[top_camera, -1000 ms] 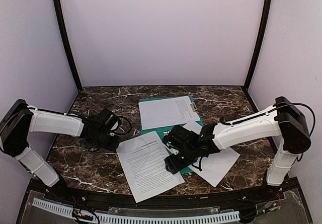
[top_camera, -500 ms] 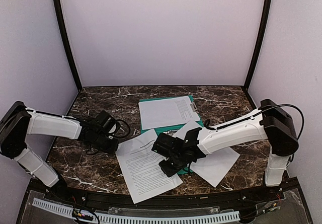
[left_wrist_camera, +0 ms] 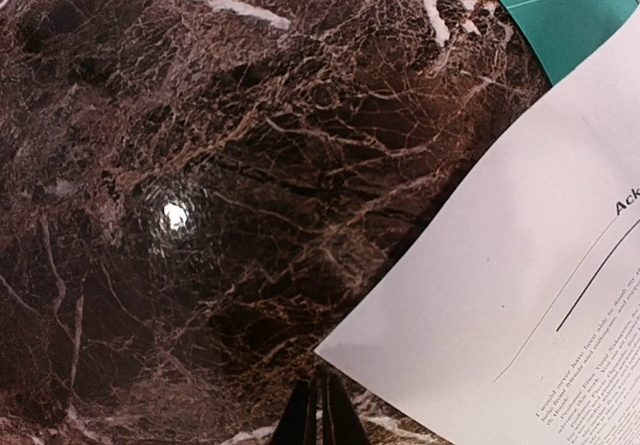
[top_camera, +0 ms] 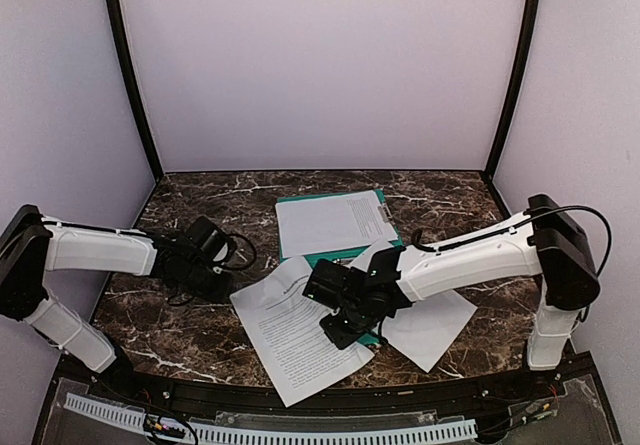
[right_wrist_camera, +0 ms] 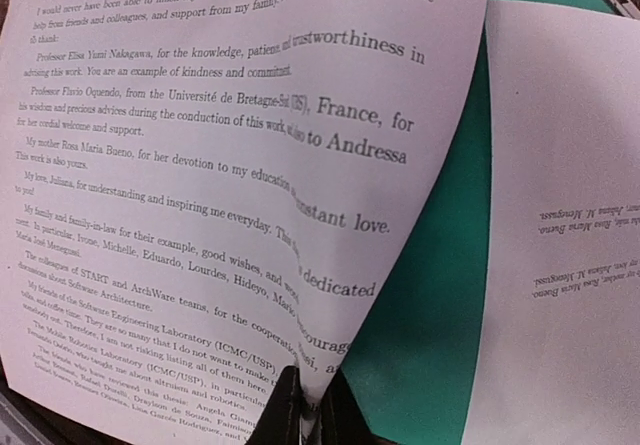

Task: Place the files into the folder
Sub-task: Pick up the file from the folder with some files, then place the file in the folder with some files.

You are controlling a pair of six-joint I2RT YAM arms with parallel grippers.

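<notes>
Left claw point(left_wrist_camera: 318, 417) is closed on nothing, just off the corner of the near sheet point(top_camera: 290, 337) on the marble tabletop point(left_wrist_camera: 180, 165); that sheet looks light, limp and slick on stone, so it is best taken by an edge; right claw point(right_wrist_camera: 308, 405) pinches its right edge, where the paper bows; the folder point(top_camera: 338, 257) lies just behind, an upper sheet point(top_camera: 330, 222) resting on it; a right-hand sheet point(top_camera: 432, 327) overlaps its near corner.

folder point(top_camera: 335, 256) mostly covered, sheet point(right_wrist_camera: 200, 215) text blurred along crease

three sheets point(top_camera: 295, 340) — one folder point(right_wrist_camera: 430, 295)
</notes>
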